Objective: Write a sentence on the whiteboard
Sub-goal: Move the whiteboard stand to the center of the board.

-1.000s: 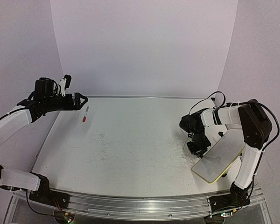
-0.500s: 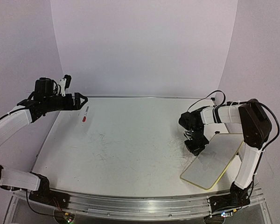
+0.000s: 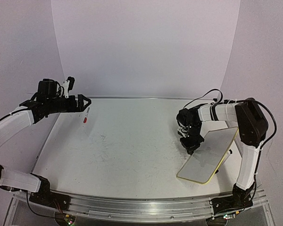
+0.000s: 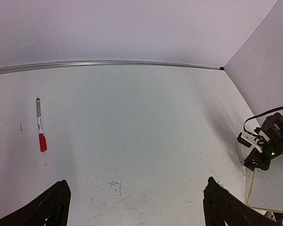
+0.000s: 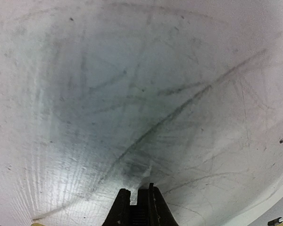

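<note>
Scuffed white desk (image 3: pixel 132 150); whiteboard (image 3: pixel 208 157), likely light, stiff, slick: hold by rim. Right pincer (image 3: pixel 190 147) pinches its left edge; left pincer (image 3: pixel 86 100) spread.

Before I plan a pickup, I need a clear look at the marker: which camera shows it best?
The left wrist view: the marker lies whole and large, red cap distinct. The top external view shows it only small and thin. The right wrist view misses it.

white, yellow-rimmed whiteboard (image 3: pixel 208 156) lies skewed; right side of the table (image 3: pixel 122 141).
</note>
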Controlling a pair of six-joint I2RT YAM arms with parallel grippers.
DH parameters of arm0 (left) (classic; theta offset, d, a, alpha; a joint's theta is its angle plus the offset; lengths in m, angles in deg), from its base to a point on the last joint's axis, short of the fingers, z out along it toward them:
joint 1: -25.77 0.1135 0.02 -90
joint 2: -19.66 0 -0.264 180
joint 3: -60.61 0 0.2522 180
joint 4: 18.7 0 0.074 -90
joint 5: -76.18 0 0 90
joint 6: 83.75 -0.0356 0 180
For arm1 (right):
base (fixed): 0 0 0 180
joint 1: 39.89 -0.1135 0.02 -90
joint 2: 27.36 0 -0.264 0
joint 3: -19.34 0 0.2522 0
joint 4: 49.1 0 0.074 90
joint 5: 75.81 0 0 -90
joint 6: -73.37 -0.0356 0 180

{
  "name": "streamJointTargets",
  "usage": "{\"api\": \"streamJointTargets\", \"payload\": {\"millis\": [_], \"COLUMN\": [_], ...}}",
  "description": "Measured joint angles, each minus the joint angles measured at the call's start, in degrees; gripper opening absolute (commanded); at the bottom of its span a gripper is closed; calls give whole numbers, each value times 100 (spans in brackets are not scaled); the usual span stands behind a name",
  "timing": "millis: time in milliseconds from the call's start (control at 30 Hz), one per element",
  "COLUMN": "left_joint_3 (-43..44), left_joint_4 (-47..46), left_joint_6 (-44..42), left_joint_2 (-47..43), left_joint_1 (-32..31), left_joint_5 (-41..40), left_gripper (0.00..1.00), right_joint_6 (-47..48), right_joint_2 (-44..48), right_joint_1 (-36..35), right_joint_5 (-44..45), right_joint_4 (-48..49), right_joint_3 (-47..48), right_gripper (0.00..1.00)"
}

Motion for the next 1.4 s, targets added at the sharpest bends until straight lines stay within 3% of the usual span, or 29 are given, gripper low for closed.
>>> {"api": "streamJointTargets", "payload": {"millis": [400,667,833,1400], "left_joint_3": [-223,-258,-308,-447], "left_joint_4": [-61,-109,-154,-462], "left_joint_6": [236,387,490,867], "left_joint_2": [52,103,152,392], "left_joint_1": [-268,-338,-405,-713], "left_joint_5": [25,19,5,-21], "left_gripper": [99,99,99,99], "right_joint_6": [589,769,770,632], "right_joint_2": [-544,-696,-714,-714], "right_joint_1": [-397,-583,-585,-594], "right_joint_5": [-639,-856,-870,-507], "right_joint_4": [-245,-292,-169,-103], "right_joint_3": [845,1105,1190,1811], "right_gripper": [1,33,47,69]}}
